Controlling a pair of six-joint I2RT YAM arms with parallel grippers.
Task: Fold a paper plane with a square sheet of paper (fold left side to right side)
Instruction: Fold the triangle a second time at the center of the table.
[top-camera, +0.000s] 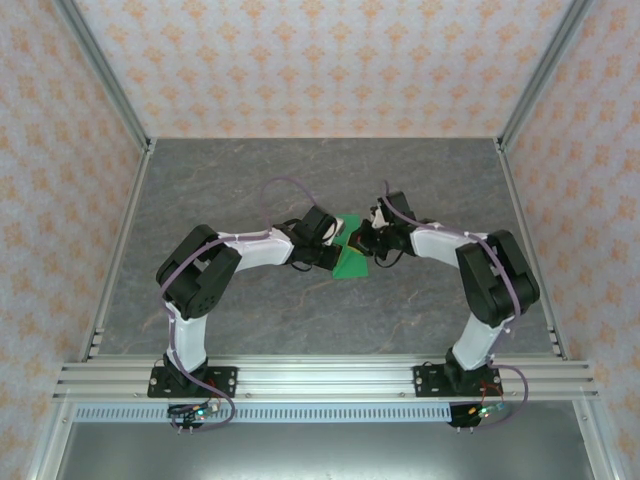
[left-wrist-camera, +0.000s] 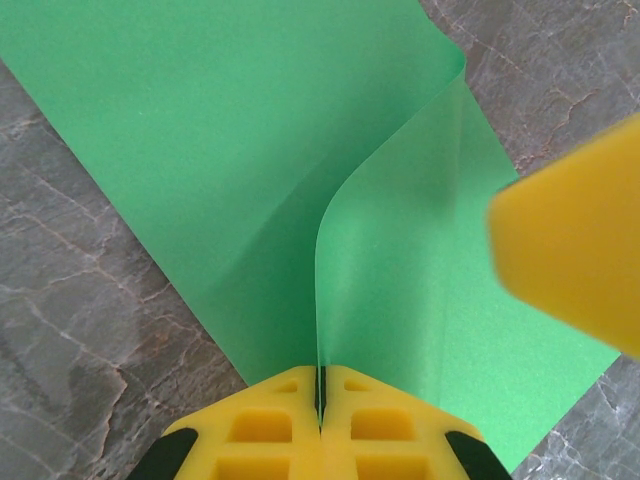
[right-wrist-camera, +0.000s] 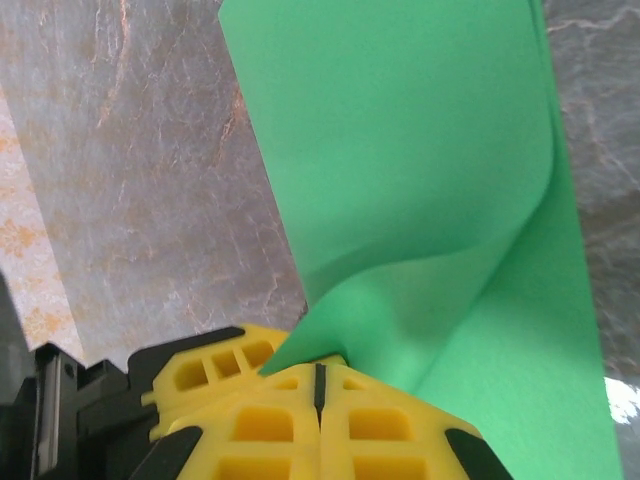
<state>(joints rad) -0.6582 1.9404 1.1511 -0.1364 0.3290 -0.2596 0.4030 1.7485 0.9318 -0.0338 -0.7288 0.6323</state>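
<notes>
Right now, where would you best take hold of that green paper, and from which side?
At a lifted edge, coming in edge-on, low over the table. The green paper is thin and mostly flat, so only its curled-up flap offers two faces to squeeze. The left gripper is shut on such an edge.

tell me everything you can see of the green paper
The square sheet of paper is thin, plain bright green and unmarked. Most of it lies flat on the grey marbled table. One part curls up in a soft, uncreased bend, its edge pinched in the shut left gripper; the shut right gripper is empty.
</notes>
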